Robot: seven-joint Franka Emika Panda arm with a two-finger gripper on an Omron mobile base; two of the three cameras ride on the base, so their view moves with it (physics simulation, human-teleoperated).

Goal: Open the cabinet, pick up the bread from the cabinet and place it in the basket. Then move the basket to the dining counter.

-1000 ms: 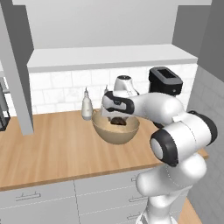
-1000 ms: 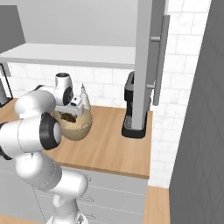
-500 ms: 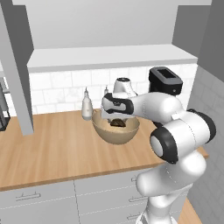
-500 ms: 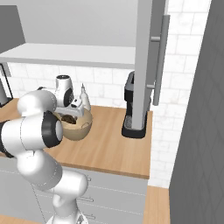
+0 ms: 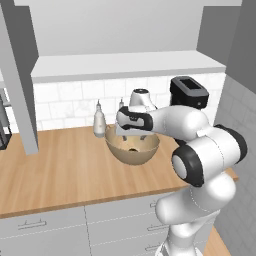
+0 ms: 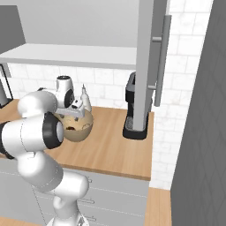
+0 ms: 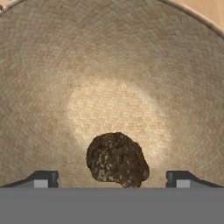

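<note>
Change: a second before, the hand sat low inside the basket [image 5: 131,150]; in that second it stayed at about the same height, and the basket did not move.
Bread: the bread [image 7: 116,158] lay loose on the bottom of the basket, with nothing touching it.
Gripper: the gripper [image 7: 113,178] was wide open and held nothing. Its two dark fingertips [image 7: 43,178] stood far apart, one on each side of the bread.
Bread from the gripper: the bread was just below the hand, between the two tips but past them, near the middle of the basket floor.
Basket from the gripper: the basket was right under the hand and all around it, on the wood counter [image 5: 60,172].
Cabinet: the door [image 6: 148,57] stood open, well off to the side of the hand.
What it meant: the bread step looked done. The basket had not yet gone to the dining counter, so grabbing the basket seemed next.
</note>
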